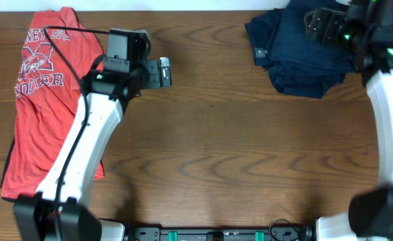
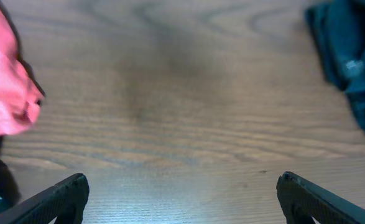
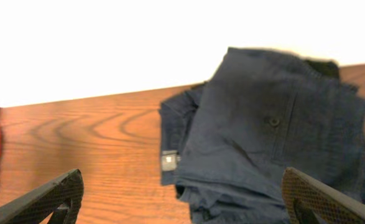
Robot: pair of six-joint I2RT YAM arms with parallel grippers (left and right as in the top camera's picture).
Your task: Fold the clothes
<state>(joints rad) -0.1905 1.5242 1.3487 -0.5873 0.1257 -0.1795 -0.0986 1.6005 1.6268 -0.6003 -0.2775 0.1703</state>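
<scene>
Black fingertips (image 2: pixel 64 196) of the left gripper (image 2: pixel 182 193) are showing at 7 and 5 o'clock in the left wrist view. They are standing wide apart, with only bare wooden table (image 2: pixel 188 106) between them and nothing in their hold. From these jaws the navy shorts (image 2: pixel 356 74) are lying well apart at about 2 o'clock, and a red printed T-shirt (image 2: pixel 2 93) is bunching at 9 o'clock.

Seen from overhead, the left gripper (image 1: pixel 159 72) is hovering over bare wood just beside the T-shirt (image 1: pixel 45 100), which is spreading down the table's (image 1: pixel 236 147) 9 o'clock side with a dark edge peeking from beneath it. The shorts (image 1: pixel 296 50) are sitting rumpled at 1 o'clock of the table, and the right gripper (image 1: pixel 320 23) is hanging over their far edge.

From the right wrist camera, the right gripper (image 3: pixel 182 193) is also gaping wide and gripping nothing. The shorts (image 3: pixel 263 143) are lying ahead of the jaws from 12 to 4 o'clock, and their near edge is reaching down between the two fingers (image 3: pixel 45 199). The 5 o'clock finger is not touching the cloth. A small label (image 3: pixel 168 162) is showing at the shorts' left edge and a pocket button (image 3: pixel 272 120) higher up
</scene>
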